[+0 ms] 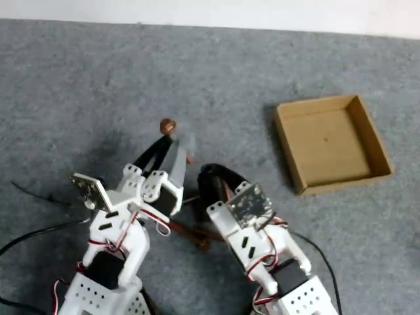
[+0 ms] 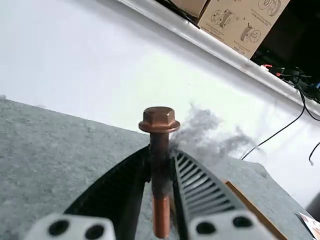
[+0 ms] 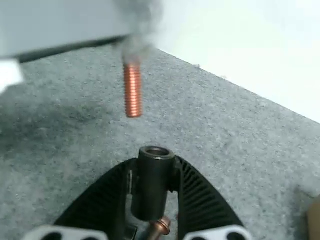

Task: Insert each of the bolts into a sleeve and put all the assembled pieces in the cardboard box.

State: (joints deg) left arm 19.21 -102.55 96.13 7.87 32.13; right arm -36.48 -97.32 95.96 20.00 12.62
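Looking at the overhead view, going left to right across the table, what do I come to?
The bolt in the left end effector, then the right end effector holding a sleeve, then the cardboard box.

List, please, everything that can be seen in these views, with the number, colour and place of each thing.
held bolt: one, copper, upright in the left gripper, head up, threaded end hanging just above the sleeve
sleeve: one, dark, upright in the right gripper, open end up
second bolt: one seen, copper, low beneath the sleeve; whether more lie there I cannot tell
cardboard box: one, brown, open top, on the mat to the right of the right arm
mat: one, grey, covering the table
left gripper: one, black fingers on a white body, shut on the held bolt
right gripper: one, black fingers on a white body, shut on the sleeve
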